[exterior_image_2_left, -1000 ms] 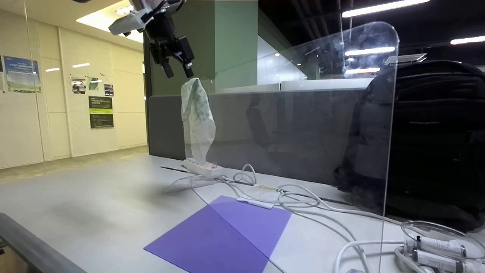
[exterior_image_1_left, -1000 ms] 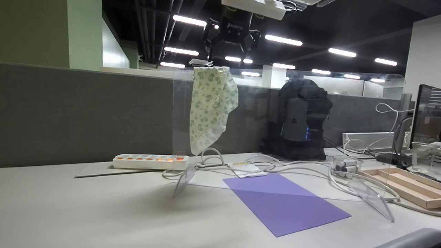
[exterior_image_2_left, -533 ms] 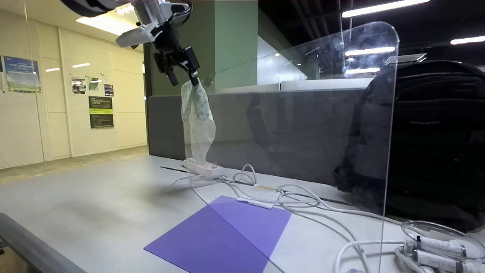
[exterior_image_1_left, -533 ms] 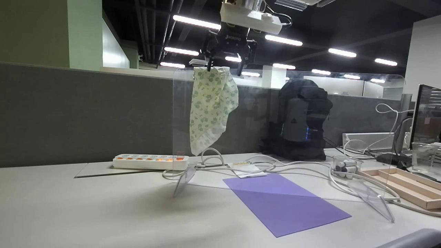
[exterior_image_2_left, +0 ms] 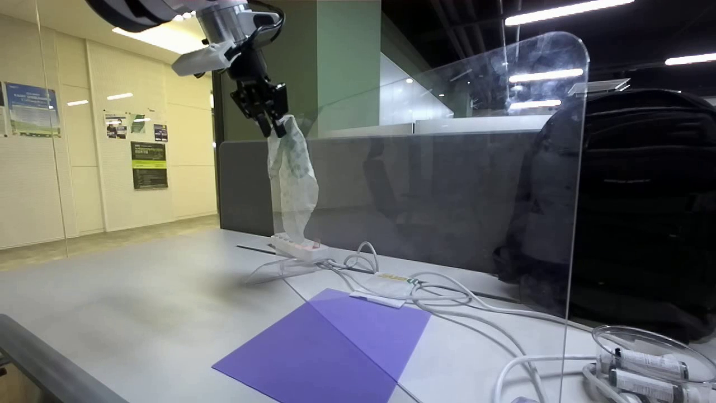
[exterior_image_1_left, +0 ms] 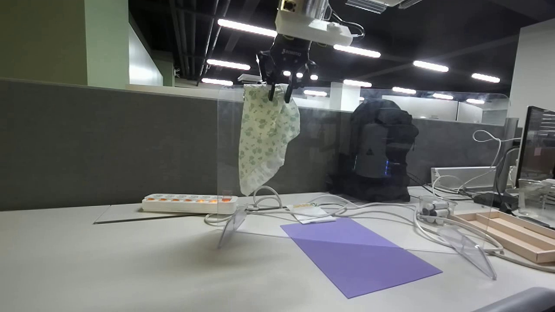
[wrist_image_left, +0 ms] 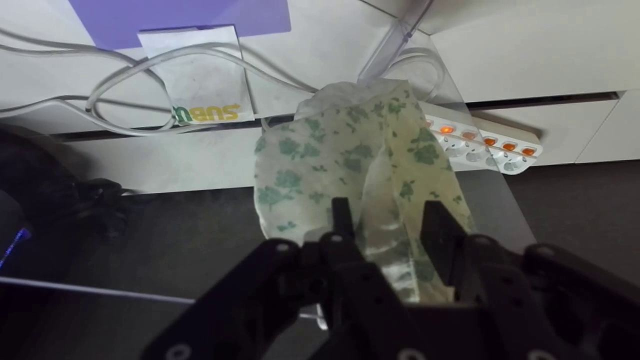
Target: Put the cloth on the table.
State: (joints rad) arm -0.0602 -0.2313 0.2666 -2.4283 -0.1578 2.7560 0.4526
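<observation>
Up at the top edge of the see-through panel (exterior_image_2_left: 436,190), the pincer (exterior_image_1_left: 279,96) is pointing down with its fingers (wrist_image_left: 342,217) apart, not squeezing anything that I can see; in the wrist view a fold of the cloth (exterior_image_1_left: 262,138) sits in the gap between them. The cloth hangs limp over that panel edge, not on the desk (exterior_image_1_left: 130,260), so I'd call this the grab step, with the placing bit not started. Next up, imo: pinch that fold, then lift more or less straight up till the cloth is off the edge before going sideways, otherwise it might drag the panel along. Its low end dangles near the power strip (exterior_image_1_left: 190,205) (can't tell if they touch), so I'd watch for snags there. Further out the purple sheet (exterior_image_1_left: 360,260) lies flat; I'd lay the cloth beside it, since the task wants the desk itself.
</observation>
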